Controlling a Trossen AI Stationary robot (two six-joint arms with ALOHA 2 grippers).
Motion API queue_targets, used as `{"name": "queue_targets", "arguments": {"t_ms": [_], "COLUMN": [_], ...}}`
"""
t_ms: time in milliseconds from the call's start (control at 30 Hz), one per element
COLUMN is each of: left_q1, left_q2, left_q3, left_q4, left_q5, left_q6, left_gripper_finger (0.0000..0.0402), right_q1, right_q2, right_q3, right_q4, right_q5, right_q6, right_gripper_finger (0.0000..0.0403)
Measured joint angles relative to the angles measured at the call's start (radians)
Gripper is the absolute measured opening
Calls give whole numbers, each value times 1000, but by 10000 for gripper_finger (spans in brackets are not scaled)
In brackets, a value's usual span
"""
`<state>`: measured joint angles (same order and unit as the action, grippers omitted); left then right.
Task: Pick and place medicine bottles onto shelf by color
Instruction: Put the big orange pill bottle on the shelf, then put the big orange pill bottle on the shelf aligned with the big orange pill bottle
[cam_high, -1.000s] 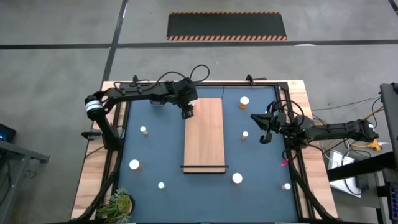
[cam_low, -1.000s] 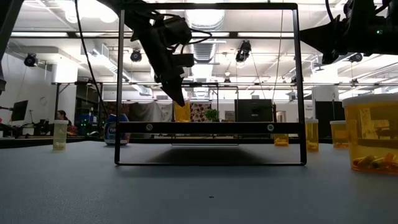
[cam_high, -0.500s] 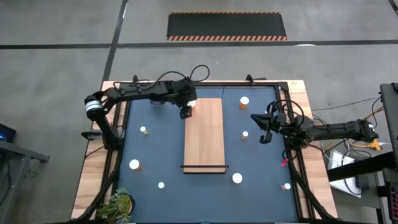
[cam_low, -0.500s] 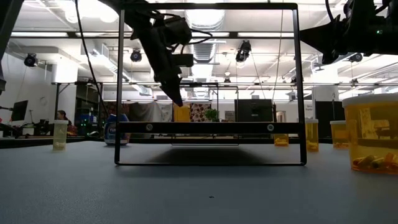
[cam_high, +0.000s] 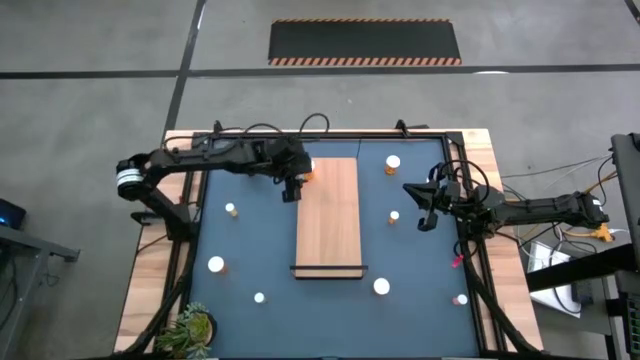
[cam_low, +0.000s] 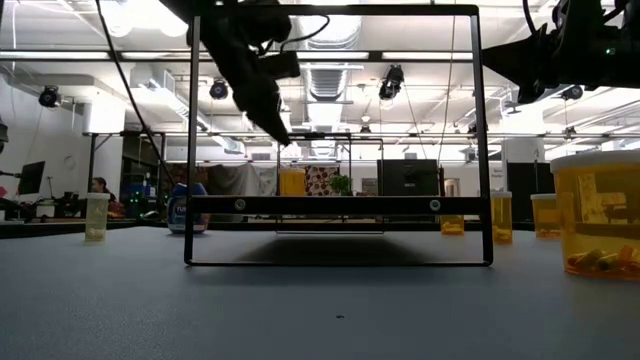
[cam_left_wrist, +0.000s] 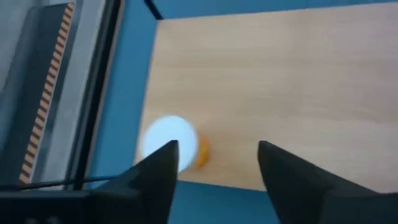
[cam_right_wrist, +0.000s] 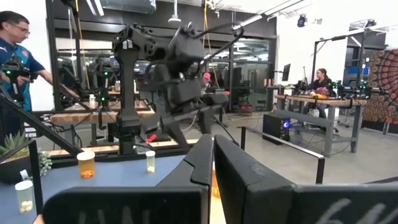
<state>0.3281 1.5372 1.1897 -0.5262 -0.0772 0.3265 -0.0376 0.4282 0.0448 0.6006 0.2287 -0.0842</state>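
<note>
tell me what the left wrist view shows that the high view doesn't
Only the left wrist view shows the left gripper open and empty above the white-capped orange bottle. Only the high view shows the right gripper waiting at the table's right side and the bottles scattered on the blue table. Both show that bottle standing on the long light-brown wooden shelf.

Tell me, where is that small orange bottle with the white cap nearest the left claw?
The small orange bottle with a white cap stands on the light-brown wooden shelf board, at its far left corner in the high view, just beside the open left gripper.

left hand (cam_high: 291, 189) raised, fingers spread and empty; right hand (cam_high: 421, 207) idle at its side, fingers together
</note>
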Motion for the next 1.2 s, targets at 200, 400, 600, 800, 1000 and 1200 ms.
{"name": "queue_targets", "arguments": {"t_ms": [200, 400, 600, 800, 1000, 1200], "left_q1": [-2, 15, 26, 33, 37, 17], "left_q2": [7, 7, 7, 7, -1, -33], "left_q3": [-105, -173, -176, -182, -171, -186], "left_q4": [117, 288, 290, 290, 282, 263], "left_q5": [-4, -13, -15, -20, -33, 76], "left_q6": [-6, -6, -14, -15, -32, -36], "left_gripper_finger": [91, 28, 2, 3, 4, 4], "right_q1": [0, 0, 0, 0, 0, 0], "right_q2": [0, 0, 0, 0, 0, 0], "right_q3": [0, 0, 0, 0, 0, 0], "right_q4": [0, -1, -3, -14, -21, -20], "right_q5": [0, 0, 1, 1, 1, 0], "right_q6": [5, 5, 6, 6, 14, 14], "right_gripper_finger": [9, 9, 9, 9, 9, 9]}}
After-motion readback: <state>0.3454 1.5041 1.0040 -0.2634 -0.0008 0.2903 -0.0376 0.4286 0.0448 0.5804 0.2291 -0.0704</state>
